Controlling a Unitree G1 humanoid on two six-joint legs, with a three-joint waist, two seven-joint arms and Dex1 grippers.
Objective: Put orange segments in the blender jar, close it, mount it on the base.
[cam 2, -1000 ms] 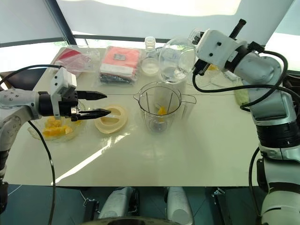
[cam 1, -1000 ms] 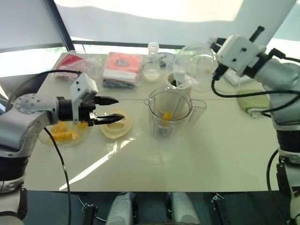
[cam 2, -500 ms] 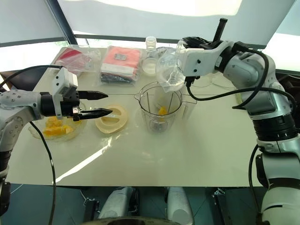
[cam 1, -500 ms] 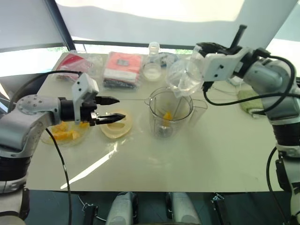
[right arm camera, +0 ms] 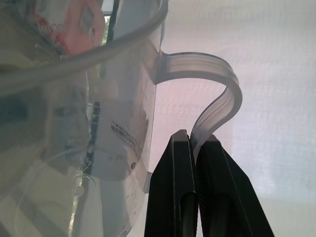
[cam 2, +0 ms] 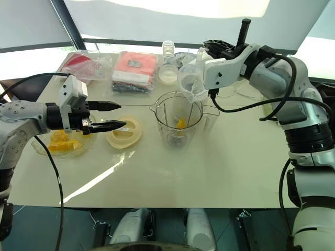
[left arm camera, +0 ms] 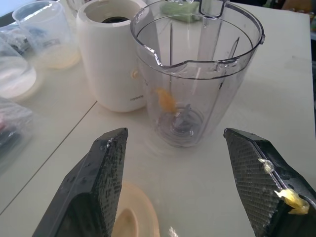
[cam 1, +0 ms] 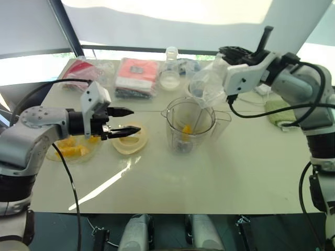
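We held a clear measuring cup (cam 2: 192,83) by its handle, pinched in the right end effector (right arm camera: 195,148), tilted over the blender jar (cam 2: 178,119) on the tabletop (cam 2: 209,172). The left end effector (cam 2: 112,115) was spread. The thin handle could slip, spilling everything.

A pale cream tabletop (cam 1: 251,178) filled the middle of the scene, smooth and glossy, with a bright streak of reflected light (cam 1: 107,184) running diagonally across its near left part. Behind the tabletop's far edge hung a broad white translucent sheet (cam 1: 172,21), glowing strongly with daylight from behind. To the left of that sheet a dark slanted frame bar (cam 1: 64,26) crossed the view, with a grey panel (cam 1: 26,26) beyond it. A dark horizontal rail (cam 1: 136,49) ran along just above the tabletop's far edge. Below the tabletop's near edge lay a dark teal floor (cam 1: 57,232).
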